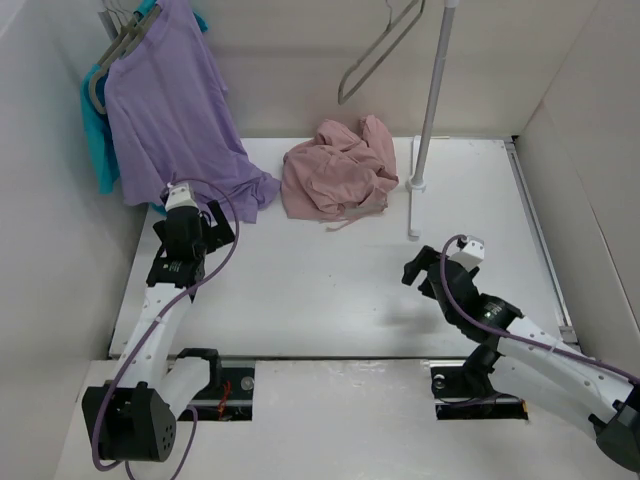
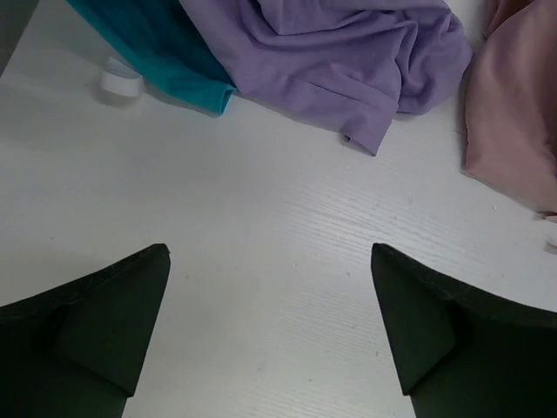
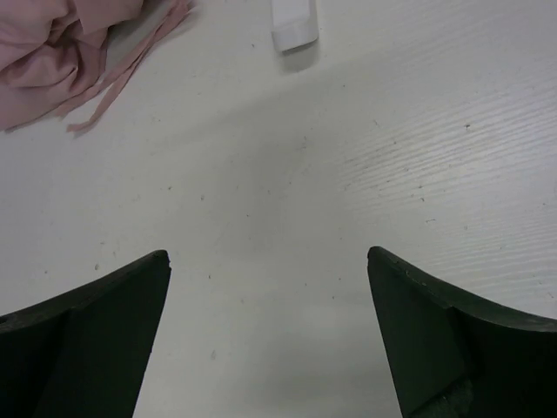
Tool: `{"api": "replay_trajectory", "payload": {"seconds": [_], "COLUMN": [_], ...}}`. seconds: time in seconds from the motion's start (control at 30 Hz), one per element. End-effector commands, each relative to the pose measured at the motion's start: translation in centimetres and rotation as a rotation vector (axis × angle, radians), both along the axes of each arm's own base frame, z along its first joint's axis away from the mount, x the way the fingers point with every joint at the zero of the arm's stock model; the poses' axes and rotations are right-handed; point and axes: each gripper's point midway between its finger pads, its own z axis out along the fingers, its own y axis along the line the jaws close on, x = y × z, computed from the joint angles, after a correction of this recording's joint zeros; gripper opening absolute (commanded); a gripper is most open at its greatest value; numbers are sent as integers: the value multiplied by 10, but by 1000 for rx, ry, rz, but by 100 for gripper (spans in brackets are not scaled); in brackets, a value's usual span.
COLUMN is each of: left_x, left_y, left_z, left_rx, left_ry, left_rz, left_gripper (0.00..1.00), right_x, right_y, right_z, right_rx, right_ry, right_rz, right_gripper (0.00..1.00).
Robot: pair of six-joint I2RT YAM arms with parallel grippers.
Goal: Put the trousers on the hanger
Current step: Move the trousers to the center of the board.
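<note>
The pink trousers [image 1: 337,169] lie crumpled on the white table at the back centre. They also show in the left wrist view [image 2: 513,113] and in the right wrist view [image 3: 61,52]. The thin grey hanger [image 1: 378,48] hangs bare at the top, up and right of the trousers. My left gripper [image 1: 214,222] is open and empty over the table, left of the trousers, next to the purple shirt's hem. My right gripper [image 1: 418,270] is open and empty over bare table, in front of the rack's pole.
A purple shirt [image 1: 170,100] and a teal shirt [image 1: 98,140] hang on thicker grey hangers at the back left, hems on the table. A white rack pole [image 1: 432,95] with a base foot [image 1: 414,205] stands right of the trousers. White walls enclose the table.
</note>
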Motion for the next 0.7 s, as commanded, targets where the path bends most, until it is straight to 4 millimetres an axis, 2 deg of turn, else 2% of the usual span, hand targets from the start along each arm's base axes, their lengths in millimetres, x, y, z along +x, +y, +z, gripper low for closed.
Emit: {"api": "replay_trajectory", "payload": {"seconds": [0.0,0.03,0.1,0.17,0.23,0.3,0.33,0.37,0.4,0.43,0.53,0.57,0.63,0.67], "left_x": [5,5,4,4,4,4,3,3,3,3,2,1,0,-2], "left_y": [7,7,9,10,9,8,7,7,5,4,0,0,-4,-3], "left_z": [16,16,17,17,16,16,12,15,14,14,19,23,26,24], "left_rx": [-21,-21,-16,-12,-6,-1,-5,-6,-2,-6,-17,-17,-22,-22], "left_ry": [-71,-71,-71,-72,-69,-67,-57,-66,-64,-64,-81,-93,-104,-104], "left_rz": [66,66,74,82,68,55,47,47,32,24,8,8,-18,-18], "left_gripper": [100,100,100,100,100,100,100,100,100,100,100,100,100,100], "right_x": [12,12,22,33,53,74,95,112,125,156,195,218,233,247], "right_y": [11,11,21,29,48,59,69,80,96,107,135,147,164,173], "right_z": [25,25,42,42,44,44,68,43,39,35,27,22,15,30], "right_rx": [26,13,33,-41,-108,-187,-174,-241,-223,-219,-182,-175,-162,-149], "right_ry": [-62,-63,-108,-110,-83,-63,-84,-15,9,42,93,103,118,93], "right_rz": [20,26,46,81,115,114,105,136,190,183,243,246,274,273], "right_gripper": [100,100,100,100,100,100,100,100,100,100,100,100,100,100]}}
